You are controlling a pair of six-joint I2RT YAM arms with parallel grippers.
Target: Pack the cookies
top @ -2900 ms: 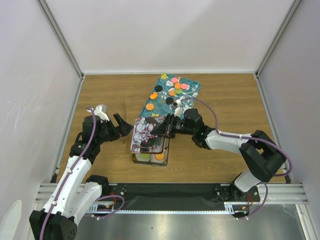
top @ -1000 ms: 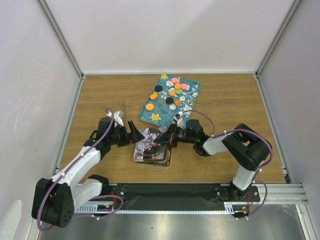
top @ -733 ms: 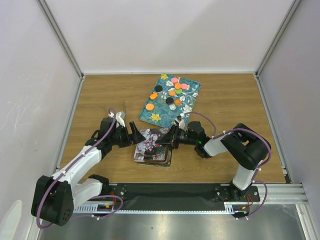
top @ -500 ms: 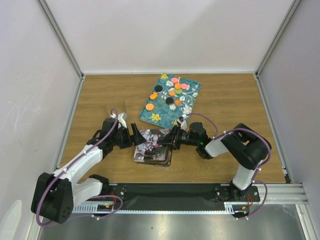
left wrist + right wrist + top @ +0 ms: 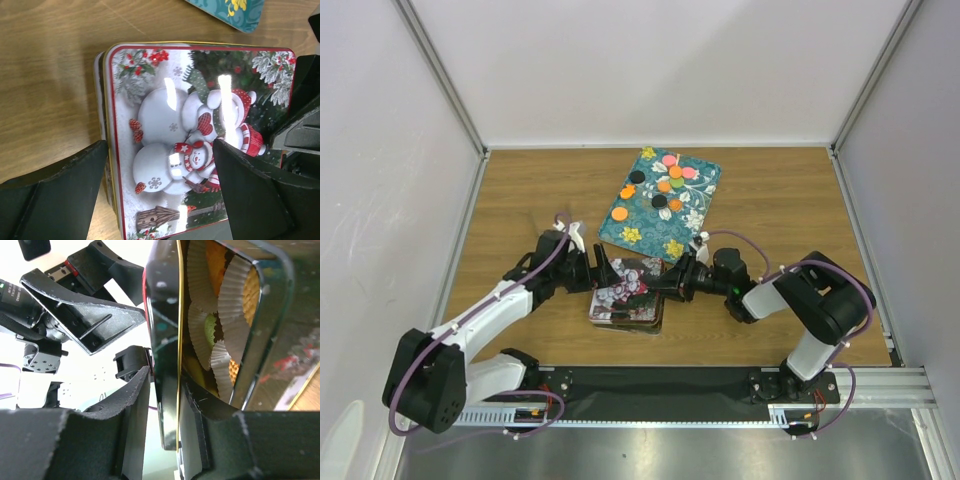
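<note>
wooden surface [image 5: 520,190]: right tool [image 5: 667,283] clamps the snowman lid [image 5: 190,135], left tool [image 5: 603,276] spread wide over it; cookies [image 5: 665,185] on far tray [image 5: 645,225].

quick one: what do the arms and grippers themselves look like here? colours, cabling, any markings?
The left arm and right arm match: white link shells between black joint housings. A purple cable runs along each arm and loops free near the wrist. The left gripper and right gripper are matte black, with broad wedge-shaped fingers. No legible markings.
</note>
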